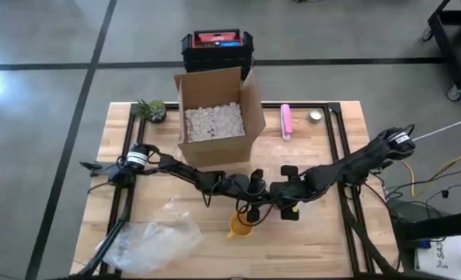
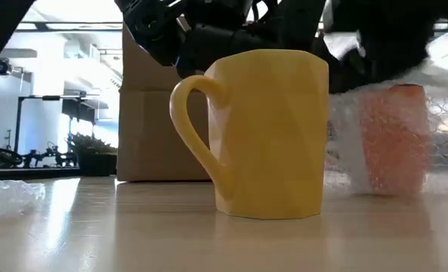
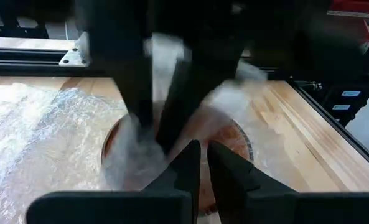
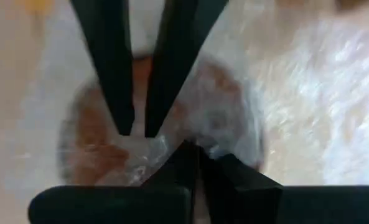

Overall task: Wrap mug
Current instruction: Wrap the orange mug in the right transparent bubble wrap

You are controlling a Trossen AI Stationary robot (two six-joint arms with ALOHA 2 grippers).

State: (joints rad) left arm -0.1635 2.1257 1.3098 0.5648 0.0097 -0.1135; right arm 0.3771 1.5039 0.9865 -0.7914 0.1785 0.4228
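Tabletop (image 2: pixel 95 227) level: yellow mug (image 2: pixel 265 132) foremost, bubble-wrapped orange mug (image 2: pixel 390 140) behind.

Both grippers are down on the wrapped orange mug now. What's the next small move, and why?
Probably tuck the pinched bubble wrap down into the orange mug. Both wrist views show the left gripper and right gripper nearly shut on wrap bunched over the mug's mouth, with wrap already around its sides in the low view. The yellow mug stands bare.

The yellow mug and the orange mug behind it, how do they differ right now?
The yellow mug stands bare; the orange mug is covered in bubble wrap. No gripper works on the yellow mug, while the left gripper and right gripper pinch wrap over the orange one. Both stand upright on the table.
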